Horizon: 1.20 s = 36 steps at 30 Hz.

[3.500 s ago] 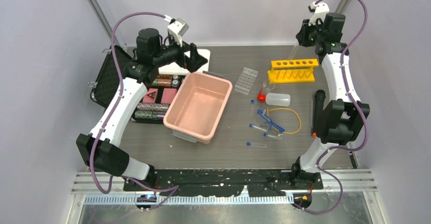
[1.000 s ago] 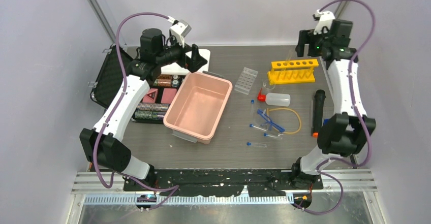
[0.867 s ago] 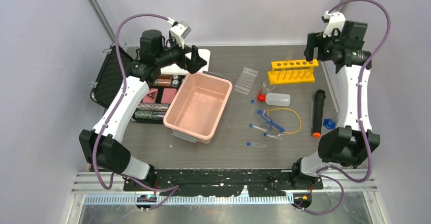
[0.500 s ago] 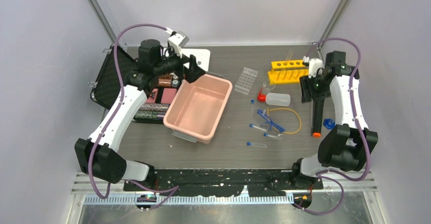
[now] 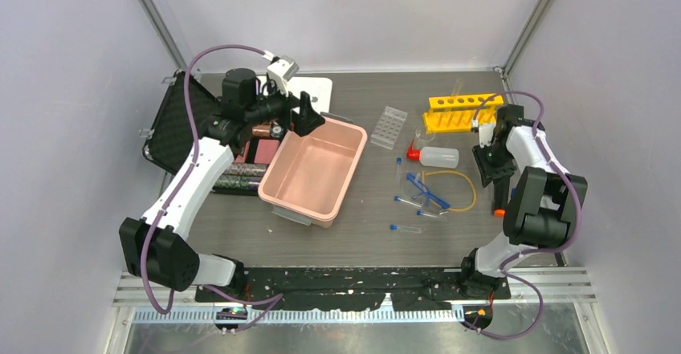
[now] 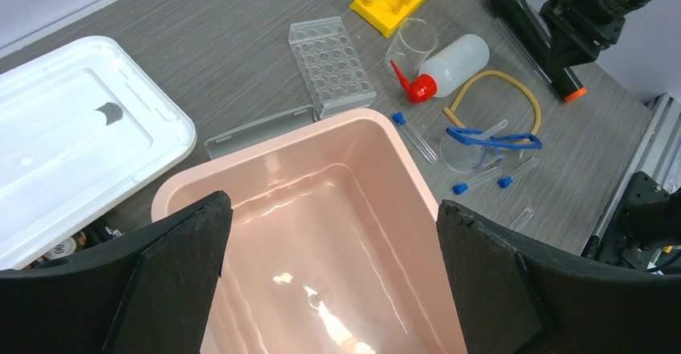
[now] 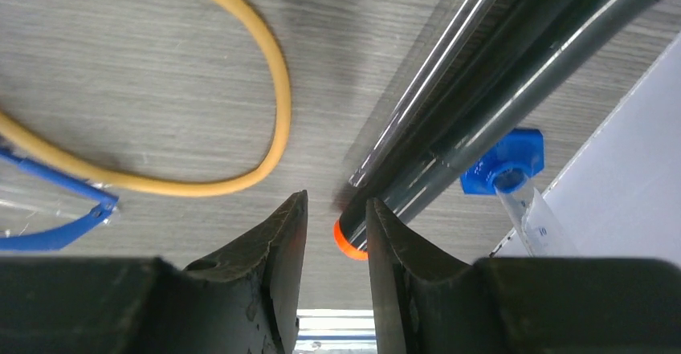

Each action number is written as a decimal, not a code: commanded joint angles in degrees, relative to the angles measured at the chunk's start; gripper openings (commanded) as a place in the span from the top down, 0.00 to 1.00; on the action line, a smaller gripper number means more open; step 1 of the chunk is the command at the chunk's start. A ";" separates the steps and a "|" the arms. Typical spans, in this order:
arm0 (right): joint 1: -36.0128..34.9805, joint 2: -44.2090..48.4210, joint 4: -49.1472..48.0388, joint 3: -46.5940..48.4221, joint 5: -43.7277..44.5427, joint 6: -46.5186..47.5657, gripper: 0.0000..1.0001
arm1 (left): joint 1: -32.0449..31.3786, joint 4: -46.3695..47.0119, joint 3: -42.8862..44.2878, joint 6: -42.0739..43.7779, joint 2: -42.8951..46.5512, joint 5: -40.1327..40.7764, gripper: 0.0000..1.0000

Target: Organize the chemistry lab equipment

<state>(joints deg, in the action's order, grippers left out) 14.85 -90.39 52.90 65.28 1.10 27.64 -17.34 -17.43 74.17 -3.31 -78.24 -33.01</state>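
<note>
My worry: the right pincer (image 7: 337,203) sits skewed above the black tube (image 7: 490,113), at the right of the overhead view. Closing there could roll it into the yellow hose (image 7: 277,89) or the blue-capped test tube (image 7: 526,205) just beside it. The jaws are nearly together with a slim gap, gripping nothing I can see.

1. Clear tube tray (image 5: 389,125): lies flat at the far centre, its wells empty.
2. Yellow tube rack (image 5: 463,111): stands upright at the far right, a row of holes on top.
3. White red-capped squeeze bottle (image 5: 438,157): lies on its side just near of the rack, nozzle pointing left.
4. Clear beaker (image 5: 422,136): sits just beside the bottle's red cap.
5. Blue safety glasses (image 5: 426,192): lie near of the bottle.
6. Yellow tubing (image 5: 473,193): a loose flat loop, its left part under the glasses.
7. Small clear blue-capped test tubes (image 5: 406,228): lie flat, scattered left and near of the glasses.
</note>
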 commanded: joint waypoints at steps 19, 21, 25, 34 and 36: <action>0.73 -10.33 -8.15 2.54 -1.91 0.68 0.27 | 0.29 2.76 1.25 -2.55 -1.45 0.66 0.00; 0.94 -10.74 -8.23 2.57 -2.69 0.71 0.23 | 0.29 2.81 1.25 -2.61 -1.55 0.66 0.00; 1.30 -11.51 -8.25 2.72 -3.27 0.49 0.17 | 0.29 2.79 1.27 -2.67 -1.72 0.62 0.00; 1.32 -12.82 -7.69 2.99 -7.34 0.10 0.14 | 0.29 2.76 1.75 -2.49 -2.17 0.74 0.01; 1.36 -12.67 -7.68 2.78 -8.40 -0.02 0.18 | 0.29 2.67 1.69 -2.51 -2.23 0.75 0.00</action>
<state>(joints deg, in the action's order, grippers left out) 15.97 -103.15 45.30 66.32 -3.70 27.92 -17.34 -16.99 74.17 -5.61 -80.16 -32.53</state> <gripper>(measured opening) 0.855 0.994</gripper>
